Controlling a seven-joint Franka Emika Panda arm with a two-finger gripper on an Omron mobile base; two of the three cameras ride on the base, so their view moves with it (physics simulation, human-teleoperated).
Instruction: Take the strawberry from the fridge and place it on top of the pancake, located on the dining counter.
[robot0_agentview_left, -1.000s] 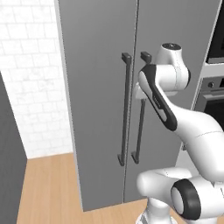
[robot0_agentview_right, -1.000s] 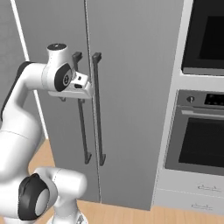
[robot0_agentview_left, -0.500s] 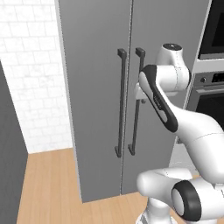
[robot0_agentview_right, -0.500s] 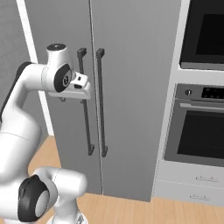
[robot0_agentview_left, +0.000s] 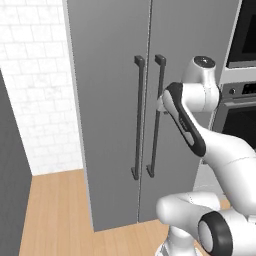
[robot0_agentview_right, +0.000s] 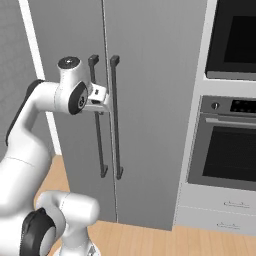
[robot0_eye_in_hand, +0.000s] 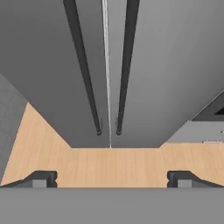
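Standing shut across the scene, the fridge (robot0_agentview_left: 150, 100) is seen as a tall matte grey cabinet with two doors, and the strawberry is judged to be inside it, hidden behind these doors. To the right of the fridge, a built-in oven (robot0_agentview_right: 227, 150) is set into the wall, and a light wood floor (robot0_agentview_left: 55, 215) is laid below. Two long dark bar handles (robot0_eye_in_hand: 103, 65) are fixed upright on both sides of the middle seam. The doors are judged to be heavy and stiff, so the best hold is expected on one rigid handle, at about mid height. The gripper (robot0_eye_in_hand: 111, 177) is held near the handles with its jaws spread fully wide, and nothing is held.
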